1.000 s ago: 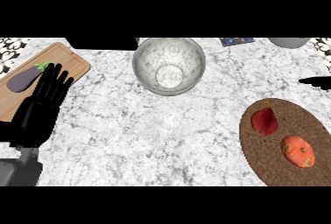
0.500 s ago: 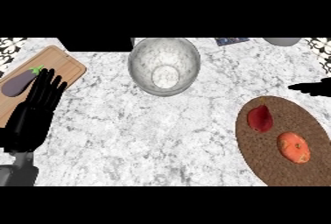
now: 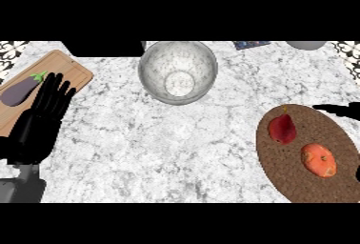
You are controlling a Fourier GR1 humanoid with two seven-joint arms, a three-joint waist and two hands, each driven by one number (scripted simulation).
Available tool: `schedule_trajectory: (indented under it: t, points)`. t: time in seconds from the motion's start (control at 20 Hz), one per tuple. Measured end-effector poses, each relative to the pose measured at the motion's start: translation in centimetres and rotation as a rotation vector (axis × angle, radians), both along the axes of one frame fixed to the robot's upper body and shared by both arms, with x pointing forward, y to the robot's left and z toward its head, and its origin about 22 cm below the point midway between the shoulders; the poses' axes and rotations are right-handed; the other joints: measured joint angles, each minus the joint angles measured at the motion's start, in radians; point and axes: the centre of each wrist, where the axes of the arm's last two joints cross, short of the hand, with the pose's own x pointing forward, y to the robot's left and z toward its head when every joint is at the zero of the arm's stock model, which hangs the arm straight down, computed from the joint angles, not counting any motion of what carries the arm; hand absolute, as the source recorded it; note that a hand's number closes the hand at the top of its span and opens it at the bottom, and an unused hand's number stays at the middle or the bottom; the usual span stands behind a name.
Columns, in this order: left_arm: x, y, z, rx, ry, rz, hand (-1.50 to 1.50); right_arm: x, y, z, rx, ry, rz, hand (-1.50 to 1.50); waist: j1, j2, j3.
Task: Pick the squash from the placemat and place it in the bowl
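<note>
White-veined marble forms the table (image 3: 162,147); at its right edge lies a brown oval placemat (image 3: 309,178), running toward the near right corner; at the far left corner sits a wooden board (image 3: 67,71), set at an angle; a clear glass bowl (image 3: 177,71) stands near the far edge, about midway along it, holding nothing; the left hand (image 3: 38,126) rests over the board's near edge by the table's left edge, fingers straight and spread, grasping nothing; a purple eggplant (image 3: 20,90) lies on the board, just beside those fingertips; the orange squash (image 3: 318,160) sits on the placemat, toward its near right side; a red pear-shaped fruit (image 3: 283,127) lies on the placemat's far left part, apart from the squash; the right hand (image 3: 339,109) shows only as a dark sliver at the right edge over the placemat's far end, and whether it is clenched or released I cannot tell.
</note>
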Motion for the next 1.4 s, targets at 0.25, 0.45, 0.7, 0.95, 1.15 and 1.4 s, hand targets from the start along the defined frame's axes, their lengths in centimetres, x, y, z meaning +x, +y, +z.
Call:
schedule_trajectory:
  t: [0.25,0.45,0.7,0.95,1.15,1.4]
  points:
    - [0.0,0.1,-0.2,-0.002,-0.001,-0.001,0.0,-1.2,0.0,-2.0,0.006,-0.053,0.012,-1.5,0.001,0.001,0.0]
    - [0.3,0.0,-0.3,-0.004,-0.004,0.002,0.0,-1.8,0.1,-3.6,0.01,-0.068,0.022,-1.5,0.002,0.001,0.0]
    - [0.5,0.2,-0.3,-0.006,0.0,0.007,0.0,-2.0,0.7,-4.8,-0.008,-0.046,0.037,-1.5,0.002,0.001,0.0]
    - [0.4,0.6,-0.2,-0.001,0.001,-0.001,0.0,-1.5,0.6,-6.7,-0.023,-0.029,0.034,-1.5,0.005,0.002,0.0]
    - [0.3,-0.1,-0.1,-0.006,-0.003,-0.002,0.0,-1.2,0.5,-7.6,-0.04,-0.007,0.037,1.5,0.006,0.002,0.0]
    - [0.4,-0.2,-0.5,-0.006,0.0,-0.004,0.0,-1.0,1.3,-7.7,-0.094,-0.042,0.121,1.5,0.005,-0.002,-0.005]
